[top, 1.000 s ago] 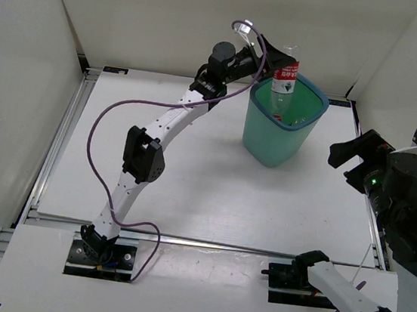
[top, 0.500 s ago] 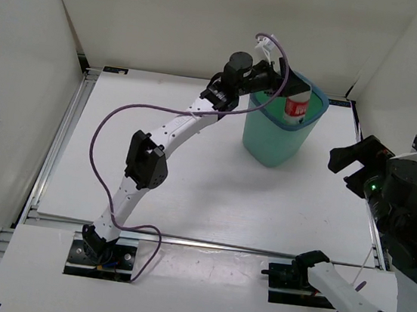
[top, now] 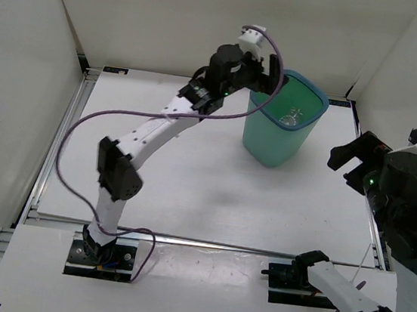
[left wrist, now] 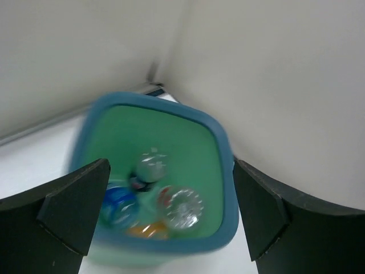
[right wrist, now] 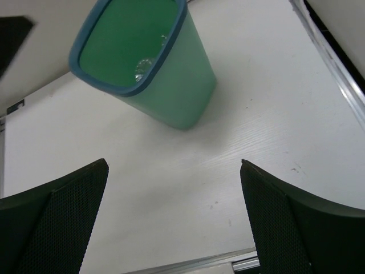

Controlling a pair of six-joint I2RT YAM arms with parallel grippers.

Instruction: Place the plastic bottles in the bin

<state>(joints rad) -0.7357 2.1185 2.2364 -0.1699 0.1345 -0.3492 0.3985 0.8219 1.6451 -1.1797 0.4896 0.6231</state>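
The teal-green bin (top: 272, 142) stands at the back right of the table. In the left wrist view I look down into the bin (left wrist: 219, 142); four bottles lie inside: blue label (left wrist: 117, 205), red label (left wrist: 180, 206), orange (left wrist: 148, 229) and dark label (left wrist: 149, 168). My left gripper (top: 269, 81) hovers over the bin's left rim, open and empty (left wrist: 171, 171). My right gripper (top: 352, 160) is open and empty at the right, well away from the bin (right wrist: 188, 97); below its jaws (right wrist: 174, 165) is bare table. A clear bottle glints inside the bin (top: 293, 119).
White walls close the cell at the back and both sides. A metal rail (top: 65, 131) runs along the table's left edge, another along the right (right wrist: 336, 74). A purple cable (top: 73, 143) loops beside the left arm.
The left gripper carried the red-label bottle over the bin and let it go; the bottle now lies inside. The left arm has shifted a little sideways. The right arm has barely moved.
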